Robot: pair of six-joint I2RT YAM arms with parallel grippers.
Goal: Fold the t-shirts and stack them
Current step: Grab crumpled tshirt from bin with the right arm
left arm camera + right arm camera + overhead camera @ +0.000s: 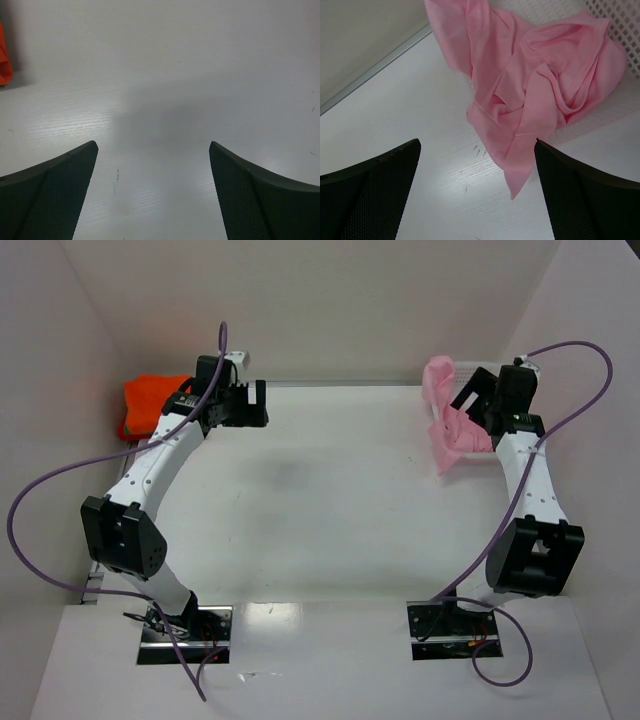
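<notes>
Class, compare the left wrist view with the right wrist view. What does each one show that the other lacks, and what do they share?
Only the left wrist view shows a sliver of the orange t-shirt at its left edge. Only the right wrist view shows the crumpled pink t-shirt spilling from the white mesh basket onto the table. Both views show the bare white table and an open, empty gripper, the left gripper and the right gripper.

White mesh basket [619, 27], perhaps tipped, on table [320, 510].

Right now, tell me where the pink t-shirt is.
In the top view the pink t-shirt lies crumpled at the far right corner of the table, spilling out of the white basket.
</notes>
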